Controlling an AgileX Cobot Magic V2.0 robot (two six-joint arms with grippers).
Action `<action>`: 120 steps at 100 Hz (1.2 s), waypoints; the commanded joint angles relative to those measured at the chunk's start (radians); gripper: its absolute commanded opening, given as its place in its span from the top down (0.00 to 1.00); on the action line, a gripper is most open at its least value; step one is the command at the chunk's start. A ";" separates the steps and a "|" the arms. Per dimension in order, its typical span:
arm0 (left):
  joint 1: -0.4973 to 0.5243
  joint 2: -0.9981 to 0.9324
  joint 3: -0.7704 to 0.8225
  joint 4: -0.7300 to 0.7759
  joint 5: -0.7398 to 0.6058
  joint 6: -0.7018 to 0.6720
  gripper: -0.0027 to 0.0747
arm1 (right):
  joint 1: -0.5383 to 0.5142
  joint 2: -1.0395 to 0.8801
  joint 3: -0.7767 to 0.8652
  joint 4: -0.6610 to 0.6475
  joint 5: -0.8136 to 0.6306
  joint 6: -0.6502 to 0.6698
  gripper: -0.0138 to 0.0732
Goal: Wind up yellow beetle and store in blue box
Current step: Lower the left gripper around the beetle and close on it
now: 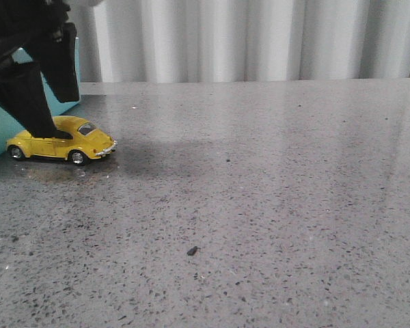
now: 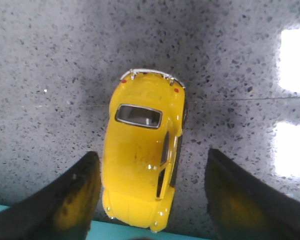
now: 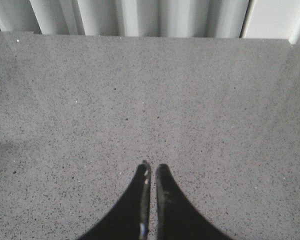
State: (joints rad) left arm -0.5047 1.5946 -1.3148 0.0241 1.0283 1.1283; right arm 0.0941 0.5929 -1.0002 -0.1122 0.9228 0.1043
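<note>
I'm straddling the beetle (image 2: 142,155) to grip it.
Left fingers (image 2: 75,195) are gaping wide, empty, either side of its roof; right fingers (image 3: 152,180) are idling, pressed together.

Both grippers (image 2: 150,200) (image 3: 152,172) have glossy black, curved, tapering fingers.

One yellow beetle (image 1: 61,143) — one blue box (image 1: 0,130).

Right gripper (image 3: 152,170) seen from wrist: two black curved fingers (image 3: 135,200), tips nearly touching, only thin slit between them. Beneath and beyond, grey speckled stone table (image 3: 190,100), polished, scattered dark and light flecks. Table's far edge runs straight across. Behind edge, pale pleated curtain (image 3: 140,17) with vertical folds; flat white panel (image 3: 275,17) beside it.
</note>
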 commanded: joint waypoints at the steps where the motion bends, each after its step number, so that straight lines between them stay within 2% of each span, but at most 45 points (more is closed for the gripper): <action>1: -0.008 -0.018 -0.025 0.016 -0.032 0.001 0.42 | -0.003 0.004 -0.018 -0.006 -0.075 0.000 0.89; 17: -0.008 0.013 -0.025 0.048 -0.036 0.001 0.42 | -0.003 0.004 -0.018 -0.006 -0.080 0.000 0.89; 46: -0.008 0.031 -0.027 0.051 -0.130 0.001 0.42 | -0.003 0.004 -0.018 -0.006 -0.080 0.000 0.89; 92: -0.008 0.076 -0.025 0.049 -0.047 0.001 0.42 | -0.003 0.004 -0.018 -0.006 -0.082 0.000 0.89; 120: -0.008 0.082 -0.027 0.049 -0.043 0.001 0.44 | -0.003 0.004 -0.018 -0.006 -0.084 0.000 0.89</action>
State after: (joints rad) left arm -0.5047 1.7047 -1.3148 0.0754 0.9847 1.1304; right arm 0.0941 0.5929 -0.9962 -0.1122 0.9191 0.1061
